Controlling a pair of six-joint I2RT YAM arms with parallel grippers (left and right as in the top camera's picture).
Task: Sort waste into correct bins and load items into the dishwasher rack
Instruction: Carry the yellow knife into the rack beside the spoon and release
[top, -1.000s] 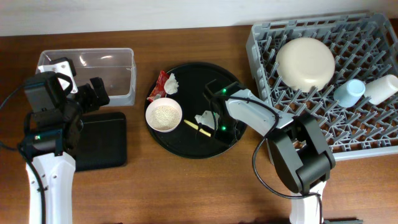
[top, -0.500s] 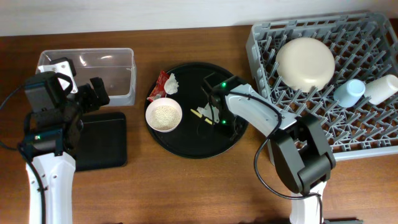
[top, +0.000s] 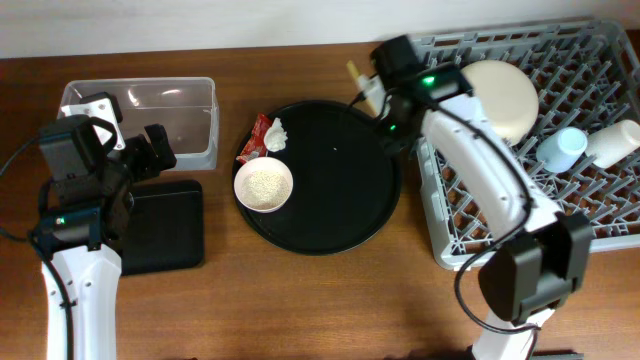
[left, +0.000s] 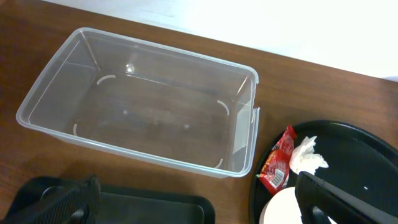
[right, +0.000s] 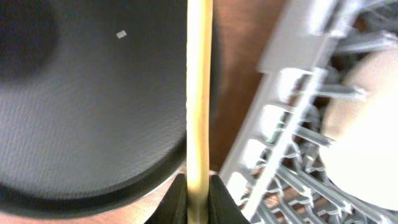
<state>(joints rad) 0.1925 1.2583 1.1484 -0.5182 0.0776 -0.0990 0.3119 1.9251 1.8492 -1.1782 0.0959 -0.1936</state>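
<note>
The right gripper (right: 199, 198) is closed on the yellow utensil (right: 199, 93), with the handle clamped between the two fingers at its near end. In the right wrist view the utensil's long axis runs straight out from the fingers, and no part of it touches any surface. The overhead view places this gripper above the gap between the large round black tray (top: 330, 225) and the left wall of the dishwasher rack (top: 590, 200), near the rack's far left corner. The utensil is therefore beside the rack, not over it. The rack lies to the robot's right of the utensil, and its wall runs roughly parallel to the utensil's long axis. The coming move most likely calls for a sideways shift to the right, across the wall, before any descent. The large cream bowl (top: 495, 100) sits inverted just inside that corner, so the free lattice cells between the wall and the bowl are few; a drop there risks contact with the bowl. The right arm is the only arm near the rack. The left gripper (top: 158, 148) stands with its jaws fully apart and holds nothing; it hovers well apart from the rack, above the near edge of the clear plastic tub (left: 249, 134).
</note>
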